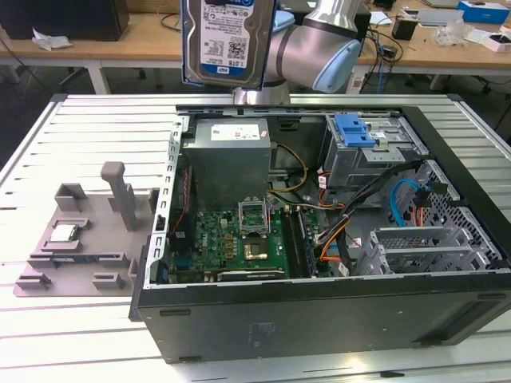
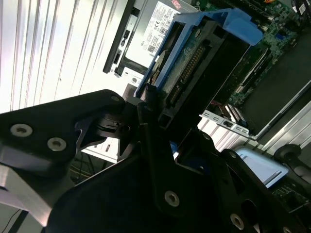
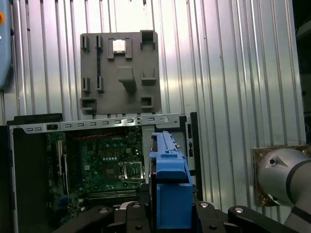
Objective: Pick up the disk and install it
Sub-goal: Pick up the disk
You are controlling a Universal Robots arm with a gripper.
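The disk (image 1: 226, 40), silver with a white-and-blue label and a blue rail frame, hangs upright high above the back edge of the open computer case (image 1: 319, 307). In both wrist views my gripper (image 3: 170, 216) is shut on it, its black fingers (image 2: 146, 121) clamping the two flat sides. The first wrist view looks along the disk's blue rail (image 3: 167, 179) down onto the case and the table. In the second wrist view the disk's connector end (image 2: 194, 63) faces the camera.
Inside the case lie the motherboard (image 1: 239, 239), the power supply (image 1: 227, 152) and a metal drive cage with a bare blue bracket (image 1: 355, 129) on top. A grey fixture tray (image 1: 80, 239) holding a small silver chip (image 1: 62, 233) sits at the exterior view's left on the slatted table (image 1: 48, 144).
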